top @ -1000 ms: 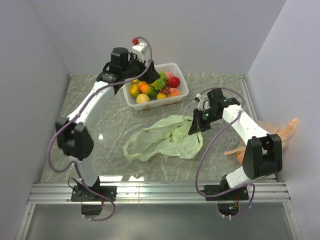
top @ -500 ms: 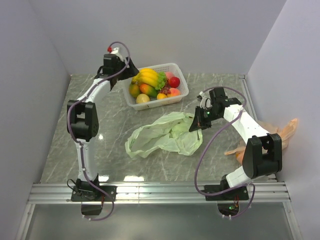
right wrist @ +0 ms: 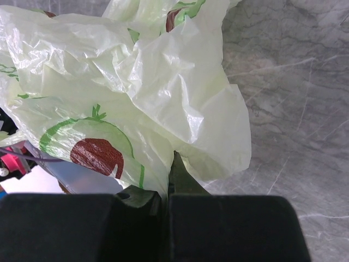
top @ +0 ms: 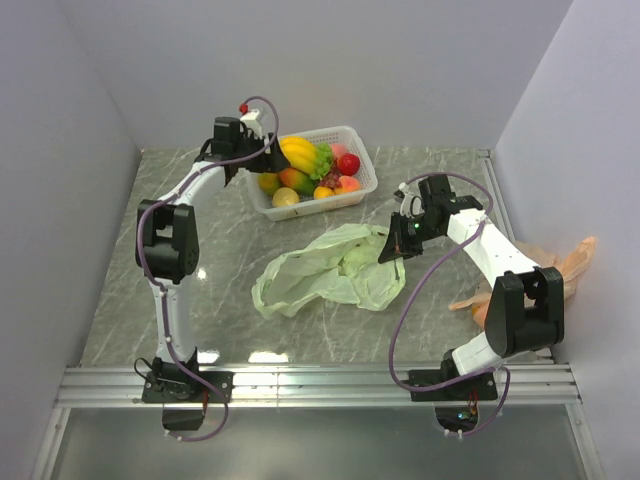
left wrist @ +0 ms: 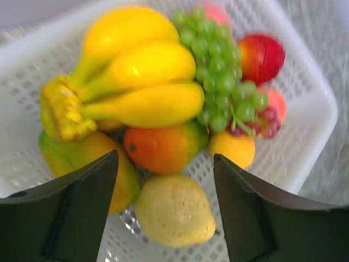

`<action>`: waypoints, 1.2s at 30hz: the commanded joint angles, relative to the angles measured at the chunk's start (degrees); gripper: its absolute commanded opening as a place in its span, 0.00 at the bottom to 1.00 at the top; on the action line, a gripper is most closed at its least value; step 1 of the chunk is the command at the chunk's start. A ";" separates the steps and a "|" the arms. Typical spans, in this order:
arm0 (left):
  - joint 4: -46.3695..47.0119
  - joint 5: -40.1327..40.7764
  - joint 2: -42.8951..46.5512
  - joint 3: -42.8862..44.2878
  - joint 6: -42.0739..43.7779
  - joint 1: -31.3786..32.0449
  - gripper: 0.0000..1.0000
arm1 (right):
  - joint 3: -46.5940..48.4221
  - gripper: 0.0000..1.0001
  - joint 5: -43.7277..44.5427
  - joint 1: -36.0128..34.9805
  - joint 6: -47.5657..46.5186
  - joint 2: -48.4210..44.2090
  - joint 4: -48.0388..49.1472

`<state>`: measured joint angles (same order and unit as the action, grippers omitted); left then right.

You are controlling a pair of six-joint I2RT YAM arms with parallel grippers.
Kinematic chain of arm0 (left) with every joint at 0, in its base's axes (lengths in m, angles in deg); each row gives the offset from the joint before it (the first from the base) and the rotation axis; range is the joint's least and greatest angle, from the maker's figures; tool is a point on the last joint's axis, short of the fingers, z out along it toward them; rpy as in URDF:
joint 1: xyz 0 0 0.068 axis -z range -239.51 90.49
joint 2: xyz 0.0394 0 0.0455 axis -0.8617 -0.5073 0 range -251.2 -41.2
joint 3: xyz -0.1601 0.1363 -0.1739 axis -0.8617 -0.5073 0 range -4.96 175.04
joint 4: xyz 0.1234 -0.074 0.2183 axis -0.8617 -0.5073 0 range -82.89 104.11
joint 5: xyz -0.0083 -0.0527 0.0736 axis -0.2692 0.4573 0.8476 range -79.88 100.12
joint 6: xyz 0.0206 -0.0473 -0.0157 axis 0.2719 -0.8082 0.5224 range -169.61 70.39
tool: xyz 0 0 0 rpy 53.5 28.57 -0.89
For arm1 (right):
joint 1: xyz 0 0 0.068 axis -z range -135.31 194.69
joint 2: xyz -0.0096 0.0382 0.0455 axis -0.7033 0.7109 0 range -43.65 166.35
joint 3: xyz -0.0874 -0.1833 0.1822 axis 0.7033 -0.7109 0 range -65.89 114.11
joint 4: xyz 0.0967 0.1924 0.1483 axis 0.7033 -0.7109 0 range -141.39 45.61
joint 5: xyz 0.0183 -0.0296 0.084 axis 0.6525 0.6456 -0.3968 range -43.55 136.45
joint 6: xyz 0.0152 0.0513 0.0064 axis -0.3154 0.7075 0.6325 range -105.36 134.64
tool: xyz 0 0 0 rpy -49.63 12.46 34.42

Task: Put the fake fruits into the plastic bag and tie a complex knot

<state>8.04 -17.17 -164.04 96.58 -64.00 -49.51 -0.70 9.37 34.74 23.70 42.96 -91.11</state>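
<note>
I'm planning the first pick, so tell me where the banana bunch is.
In the top view the banana bunch lies in the white basket at the table's far side, left of the green grapes, right by the open left gripper.

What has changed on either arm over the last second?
The left gripper came down to the left end of the basket, open above the fruit. The right gripper barely moved. The fruit stayed in the basket; the right gripper stays shut on the bag.
</note>
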 commanded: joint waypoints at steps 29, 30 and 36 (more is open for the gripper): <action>-11.33 5.95 -12.33 13.95 7.45 5.82 0.94 | -1.12 0.00 -0.62 0.55 -0.36 0.23 1.19; -12.47 4.71 -12.50 13.95 7.10 5.82 0.93 | -1.12 0.00 -0.62 0.64 -0.45 0.14 1.28; -7.74 -7.84 -6.37 6.23 2.62 5.82 0.78 | -1.20 0.00 -0.89 0.64 -0.45 -0.21 1.54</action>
<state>0.26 -14.59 -174.69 106.61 -57.88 -44.42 -1.64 9.32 34.89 23.72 43.07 -90.80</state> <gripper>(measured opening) 0.815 0.007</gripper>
